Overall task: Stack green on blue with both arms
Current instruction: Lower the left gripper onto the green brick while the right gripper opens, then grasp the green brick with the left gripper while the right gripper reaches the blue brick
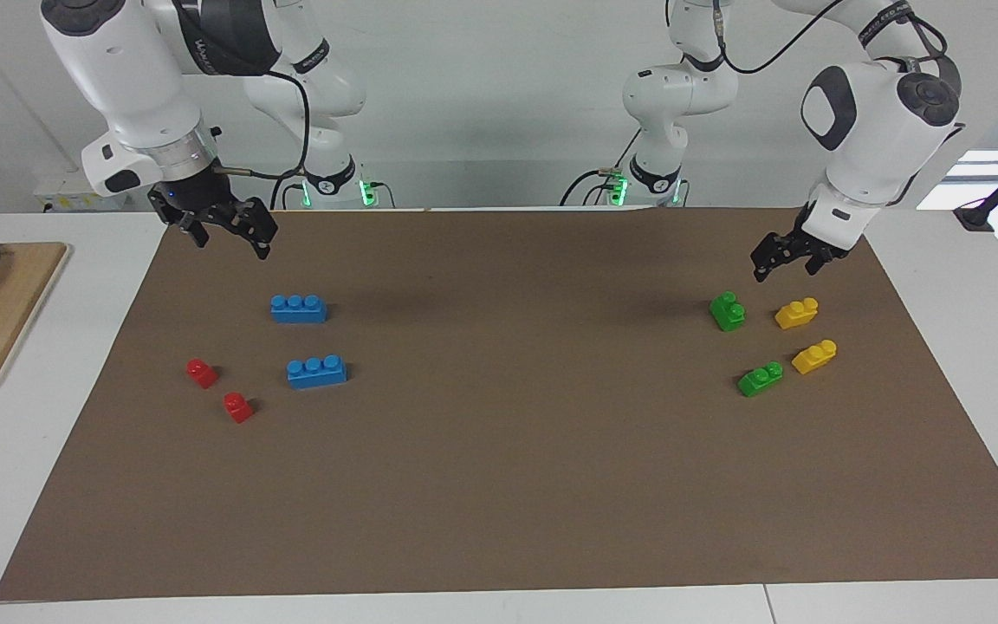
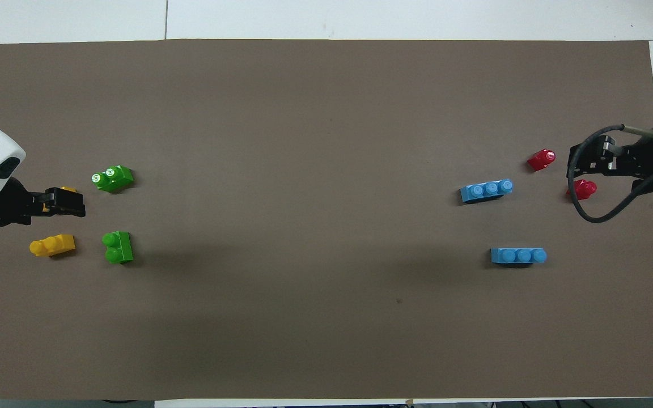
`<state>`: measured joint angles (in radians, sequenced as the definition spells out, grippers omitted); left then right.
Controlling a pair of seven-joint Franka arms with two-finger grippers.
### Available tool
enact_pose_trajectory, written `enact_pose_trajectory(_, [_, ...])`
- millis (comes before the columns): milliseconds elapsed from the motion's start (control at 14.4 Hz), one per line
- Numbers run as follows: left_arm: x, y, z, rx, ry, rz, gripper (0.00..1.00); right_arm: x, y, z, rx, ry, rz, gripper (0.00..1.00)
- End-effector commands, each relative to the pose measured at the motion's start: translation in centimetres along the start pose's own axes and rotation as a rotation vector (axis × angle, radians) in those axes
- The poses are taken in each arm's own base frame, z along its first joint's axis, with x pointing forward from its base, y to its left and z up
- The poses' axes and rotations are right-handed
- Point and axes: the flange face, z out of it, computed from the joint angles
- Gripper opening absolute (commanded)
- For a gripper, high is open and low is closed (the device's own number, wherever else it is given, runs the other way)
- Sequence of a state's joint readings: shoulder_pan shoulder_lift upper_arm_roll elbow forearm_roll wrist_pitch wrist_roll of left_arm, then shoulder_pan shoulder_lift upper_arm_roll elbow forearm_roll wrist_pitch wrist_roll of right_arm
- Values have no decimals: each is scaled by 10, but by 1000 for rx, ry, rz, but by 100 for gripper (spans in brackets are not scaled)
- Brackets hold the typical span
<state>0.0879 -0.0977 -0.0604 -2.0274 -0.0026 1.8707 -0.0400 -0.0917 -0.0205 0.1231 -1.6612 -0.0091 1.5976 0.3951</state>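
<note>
the left gripper (image 1: 783, 261), fingers spread and holding nothing, is hanging at the facing view's upper right above a two-stud green brick (image 1: 727, 311), and the right gripper (image 1: 226, 234), also spread, is hovering at upper left above a three-stud blue brick (image 1: 298, 308). lower in that frame, a second green brick (image 1: 760, 379) and second blue brick (image 1: 316, 371) are lying among yellow bricks (image 1: 814, 356) and red bricks (image 1: 202, 373). the overhead view is hiding one yellow brick under the left gripper, while the facing view is showing it clear.

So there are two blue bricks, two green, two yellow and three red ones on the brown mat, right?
Not quite: only two red bricks, as the facing view shows. The two blue bricks, two green bricks and two yellow bricks are right.
</note>
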Motion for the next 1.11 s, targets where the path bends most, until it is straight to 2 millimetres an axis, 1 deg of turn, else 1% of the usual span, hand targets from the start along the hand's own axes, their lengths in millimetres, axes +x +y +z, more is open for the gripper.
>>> enact_pose_trajectory(0, [-12,-5,17,3,-4,-66,100,0,1,5,32,23,185,100])
enact_pose_trajectory(69, [-15,-5,28,4,-14,-100,100,2,1,7,40,21,252,100])
enact_pose_trajectory(208, [-18,-2,40,5,-11,-99,100,7,-1,16,59,4,432,99])
enact_pose_trajectory(277, [-20,-2,46,6,-22,-106,100,9,-1,19,75,-10,491,99])
enact_pose_trajectory(416, [-27,-1,65,8,-32,-134,100,19,4,38,106,-79,600,99])
enact_pose_trajectory(485, [-28,-1,72,6,-14,-137,100,26,9,49,122,-118,640,99])
enact_pose_trajectory(623, [-33,-1,95,4,6,-136,100,35,14,67,129,-166,676,99])
enact_pose_trajectory(762, [-32,0,118,1,19,-129,100,43,15,83,146,-218,744,99])
enact_pose_trajectory(831, [-33,-1,128,-1,27,-119,100,48,19,92,153,-236,794,99])
enact_pose_trajectory(900, [-31,0,135,-2,33,-114,100,51,20,101,159,-239,811,99])
enact_pose_trajectory(970, [-28,3,151,-2,16,-107,100,53,19,109,166,-245,823,99])
enact_pose_trajectory(1039, [-26,7,158,-3,19,-95,100,54,18,116,180,-263,857,99])
